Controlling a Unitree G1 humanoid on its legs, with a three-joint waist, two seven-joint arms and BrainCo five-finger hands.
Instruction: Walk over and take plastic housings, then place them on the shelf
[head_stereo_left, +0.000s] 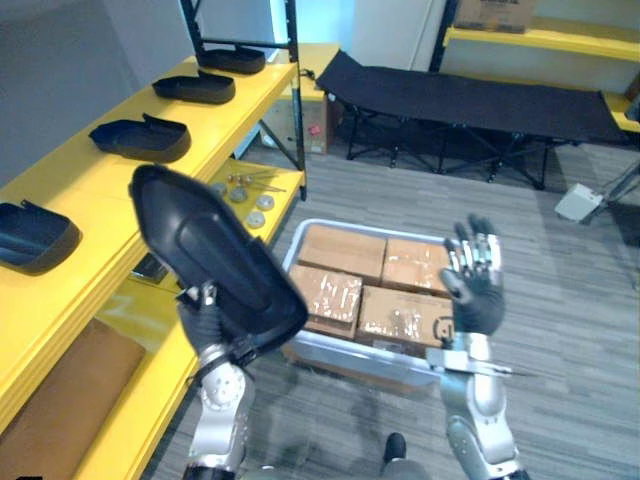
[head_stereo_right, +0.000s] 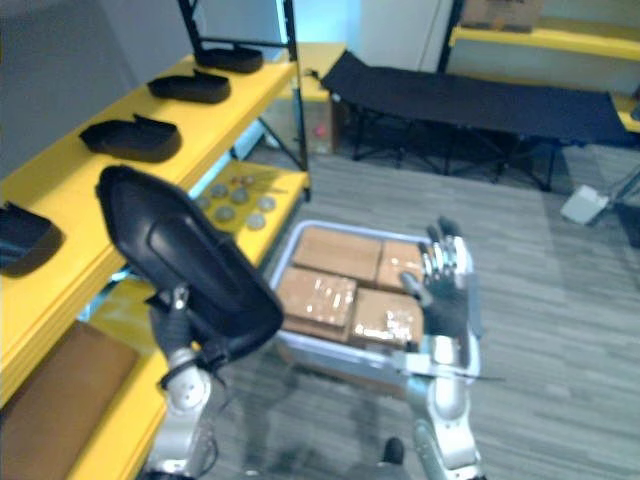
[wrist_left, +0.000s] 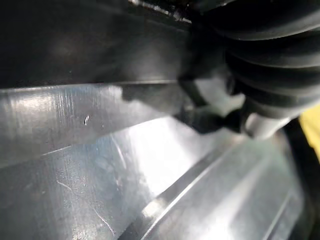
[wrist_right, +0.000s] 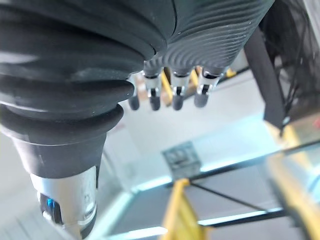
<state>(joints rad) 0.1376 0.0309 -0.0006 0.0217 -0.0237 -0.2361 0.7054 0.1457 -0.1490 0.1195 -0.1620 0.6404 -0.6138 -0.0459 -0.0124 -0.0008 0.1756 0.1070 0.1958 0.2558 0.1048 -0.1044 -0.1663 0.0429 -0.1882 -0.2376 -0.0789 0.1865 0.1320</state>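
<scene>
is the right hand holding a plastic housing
No, the right hand is raised open and empty; the left hand grips the black plastic housing.

I count 5 plastic housings in total: 4 shelf housings (head_stereo_left: 140, 138) in a row on the yellow shelf (head_stereo_left: 90, 185), plus 1 held housing (head_stereo_left: 215, 255) in my left robot hand (head_stereo_left: 203, 322). Cardboard boxes (head_stereo_left: 345, 250): 4, all in 1 bin (head_stereo_left: 360, 362). Small round discs (head_stereo_left: 262, 202): several, too small for an exact no. Folding cot (head_stereo_left: 470, 100): 1. Robot hands: 2, incl. the right robot hand (head_stereo_left: 478, 290).
</scene>
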